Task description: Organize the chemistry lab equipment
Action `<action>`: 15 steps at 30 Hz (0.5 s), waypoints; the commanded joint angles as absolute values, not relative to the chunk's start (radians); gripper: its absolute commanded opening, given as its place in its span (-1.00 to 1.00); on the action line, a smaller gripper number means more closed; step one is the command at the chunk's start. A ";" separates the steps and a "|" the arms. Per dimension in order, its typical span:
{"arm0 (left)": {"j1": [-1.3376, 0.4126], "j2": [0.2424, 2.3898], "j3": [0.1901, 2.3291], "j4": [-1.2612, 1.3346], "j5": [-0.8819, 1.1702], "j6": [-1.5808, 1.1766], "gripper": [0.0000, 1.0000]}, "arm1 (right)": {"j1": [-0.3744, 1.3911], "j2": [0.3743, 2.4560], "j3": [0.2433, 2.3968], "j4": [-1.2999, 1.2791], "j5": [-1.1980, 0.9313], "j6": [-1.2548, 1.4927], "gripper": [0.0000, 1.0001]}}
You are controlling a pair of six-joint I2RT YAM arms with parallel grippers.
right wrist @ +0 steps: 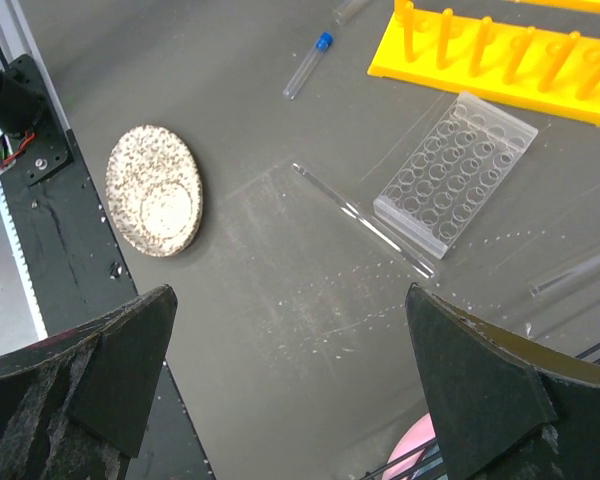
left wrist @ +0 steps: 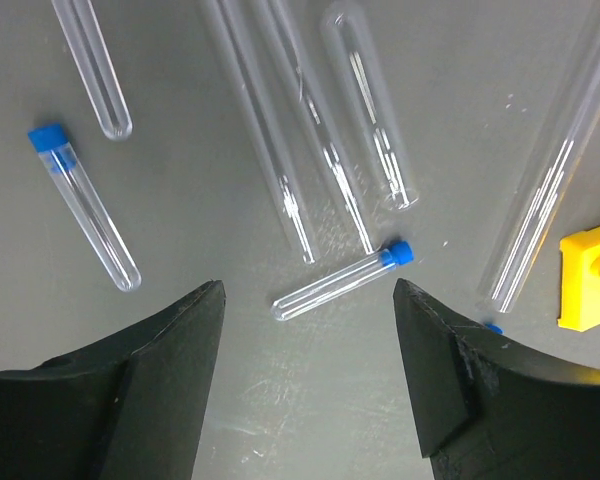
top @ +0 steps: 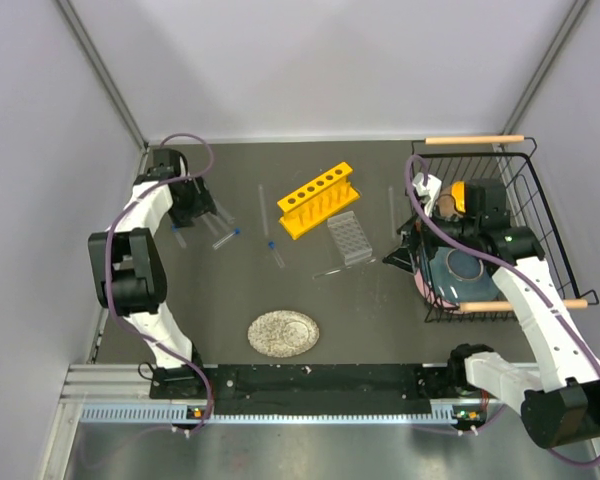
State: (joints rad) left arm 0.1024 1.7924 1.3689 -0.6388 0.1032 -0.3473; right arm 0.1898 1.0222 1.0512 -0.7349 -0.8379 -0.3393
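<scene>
The yellow test-tube rack (top: pixel 320 198) and the small clear gridded rack (top: pixel 348 238) sit at the table's middle back. My left gripper (left wrist: pixel 308 312) is open low over the table at the back left. A blue-capped vial (left wrist: pixel 345 282) lies just beyond its fingertips, untouched. A second blue-capped vial (left wrist: pixel 85 205) and several bare glass tubes (left wrist: pixel 370 110) lie around it. The rack's yellow corner (left wrist: pixel 590 275) shows at the right. My right gripper (right wrist: pixel 290 300) is open and empty above bare table, near the gridded rack (right wrist: pixel 455 170) and a thin glass tube (right wrist: pixel 365 220).
A round speckled grey plate (top: pixel 283 333) lies near the front centre. A black wire basket (top: pixel 520 165) with bowls stands at the right, close behind my right gripper; a pink bowl edge (right wrist: pixel 420 450) shows under it. Grey walls enclose the table.
</scene>
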 commanded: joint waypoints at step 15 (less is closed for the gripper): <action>0.075 1.989 1.647 -0.718 0.164 -0.322 -0.06 | 0.204 1.020 1.031 -0.687 -0.841 -0.339 0.97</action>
State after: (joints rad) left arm 0.0853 1.9438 1.5665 -0.6903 0.1459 -0.3229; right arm 0.1936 1.0241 1.0336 -0.7231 -0.8314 -0.3370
